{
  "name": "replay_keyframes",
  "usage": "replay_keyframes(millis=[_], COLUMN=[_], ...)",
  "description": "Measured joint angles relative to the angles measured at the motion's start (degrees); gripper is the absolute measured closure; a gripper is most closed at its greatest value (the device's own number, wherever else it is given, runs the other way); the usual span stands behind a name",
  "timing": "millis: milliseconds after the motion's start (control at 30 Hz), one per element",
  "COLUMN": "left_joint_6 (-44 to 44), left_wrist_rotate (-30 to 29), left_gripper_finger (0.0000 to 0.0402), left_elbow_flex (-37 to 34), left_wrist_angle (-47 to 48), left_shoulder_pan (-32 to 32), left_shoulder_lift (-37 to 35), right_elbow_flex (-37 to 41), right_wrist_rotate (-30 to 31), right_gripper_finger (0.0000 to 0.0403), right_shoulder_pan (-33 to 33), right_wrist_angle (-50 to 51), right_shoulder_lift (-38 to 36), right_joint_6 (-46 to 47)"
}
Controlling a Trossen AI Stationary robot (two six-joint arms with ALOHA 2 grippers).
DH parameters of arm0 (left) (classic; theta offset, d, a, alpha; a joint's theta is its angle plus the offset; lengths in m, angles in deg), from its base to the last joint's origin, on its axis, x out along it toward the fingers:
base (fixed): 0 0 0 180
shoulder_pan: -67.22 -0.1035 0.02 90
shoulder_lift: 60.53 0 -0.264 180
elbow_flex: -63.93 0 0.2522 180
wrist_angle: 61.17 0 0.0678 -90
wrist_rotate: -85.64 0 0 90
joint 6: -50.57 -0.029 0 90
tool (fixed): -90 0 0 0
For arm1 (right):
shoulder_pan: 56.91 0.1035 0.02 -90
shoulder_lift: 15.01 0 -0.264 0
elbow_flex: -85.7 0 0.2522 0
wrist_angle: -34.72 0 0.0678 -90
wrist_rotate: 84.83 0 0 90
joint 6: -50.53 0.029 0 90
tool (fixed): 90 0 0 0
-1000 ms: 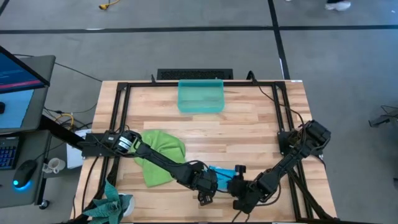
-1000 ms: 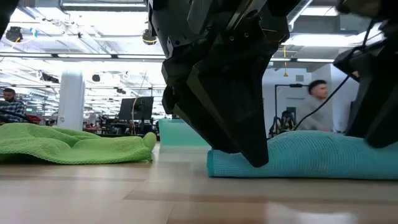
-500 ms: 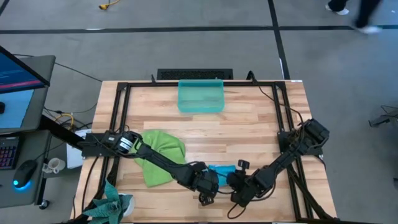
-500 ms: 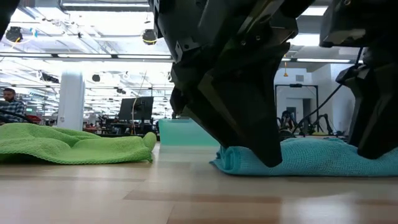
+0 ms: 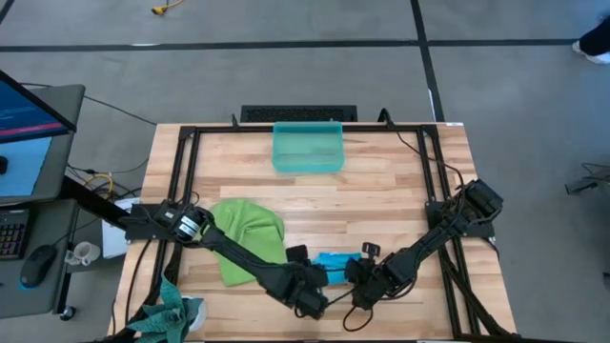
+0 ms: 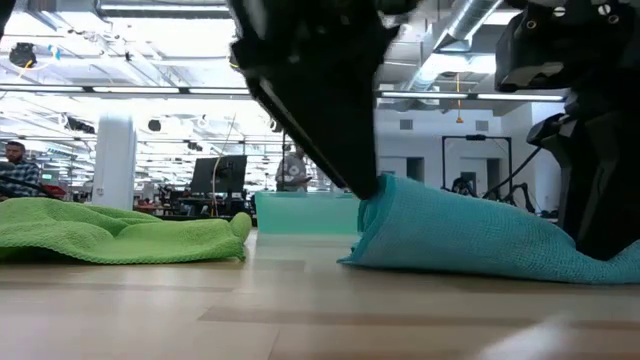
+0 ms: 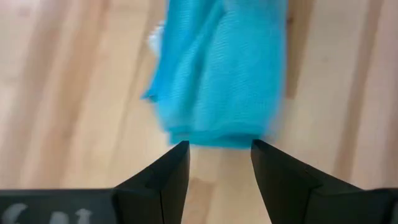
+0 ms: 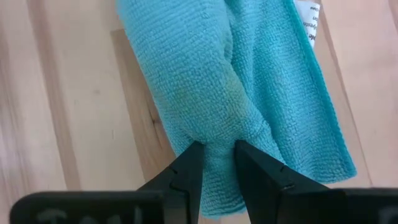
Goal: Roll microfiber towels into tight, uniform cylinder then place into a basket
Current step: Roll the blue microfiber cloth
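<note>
Near the front edge of the desk [image 5: 381,191], seen from overhead, both arms meet over the blue towel [image 5: 334,260], which shows only as a small bright strip between the left tool [image 5: 310,295] and the right tool [image 5: 360,286]. That view cannot say how the cloth is held. The level view across the desk does: the blue towel [image 6: 450,235] is lifted at one end, where the left arm's dark bulk meets it, and slopes down to the wood at the other end beside the right arm.

The right wrist camera is clearest on the grip: the right tool [image 8: 217,155] has its two fingers [image 8: 186,171] pinched close on a fold of the bunched towel [image 8: 211,81], and a white label shows at the cloth's far edge. From the left wrist the left tool [image 7: 219,155] stands with its fingers [image 7: 168,171] parted, the blurred towel [image 7: 224,74] hanging just past the tips; I cannot make out cloth between them there.

Only the overhead view gives the whole layout. The green towel [image 5: 243,238] lies crumpled on the desk's left side, partly under the left arm, and the basket [image 5: 307,148] sits at the back edge, well apart from both towels. From desk height the green towel [image 6: 120,232] is a low heap, and the basket [image 6: 300,213] a pale teal wall behind.
</note>
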Motion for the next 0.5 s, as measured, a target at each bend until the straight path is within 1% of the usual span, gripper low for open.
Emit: replay_keyframes(millis=[67, 167, 233, 333, 367, 433, 500], left_joint_6=[0.27, -1.31, -4.22, -9.82, -11.87, -15.65, -18.66], left_wrist_rotate=[-2.79, -7.14, -10.44, -16.19, -17.11, -16.95, -14.79], left_gripper_finger=[0.0236, 0.0236, 0.0236, 0.0236, 0.0236, 0.0236, 0.0236], left_elbow_flex=[0.84, 1.48, 1.63, 1.65, 1.55, 0.06, -1.93], left_wrist_angle=[2.17, 2.32, 0.88, -3.86, -6.18, -12.54, -17.72], left_shoulder_pan=[0.97, 2.42, 3.43, 4.35, 4.42, 3.85, 2.85], left_shoulder_lift=[-0.02, -0.09, -0.15, -0.13, -0.11, -0.11, -0.01], right_elbow_flex=[0.04, 0.04, 0.07, 0.09, 0.09, 0.11, 0.11], right_wrist_rotate=[-0.17, -0.13, -0.35, -0.34, -0.35, -0.32, -0.28], right_gripper_finger=[0.0285, 0.0285, 0.0285, 0.0285, 0.0285, 0.0285, 0.0285], right_shoulder_pan=[-0.13, -0.13, -0.21, -0.26, -0.26, -0.25, -0.2], right_wrist_angle=[-0.08, -0.24, -0.31, -0.41, -0.43, -0.59, -0.64], right_shoulder_lift=[0.02, 0.02, 0.02, 0.06, 0.06, 0.07, 0.09], right_joint_6=[-0.28, -0.32, -0.39, -0.45, -0.46, -0.45, -0.45])
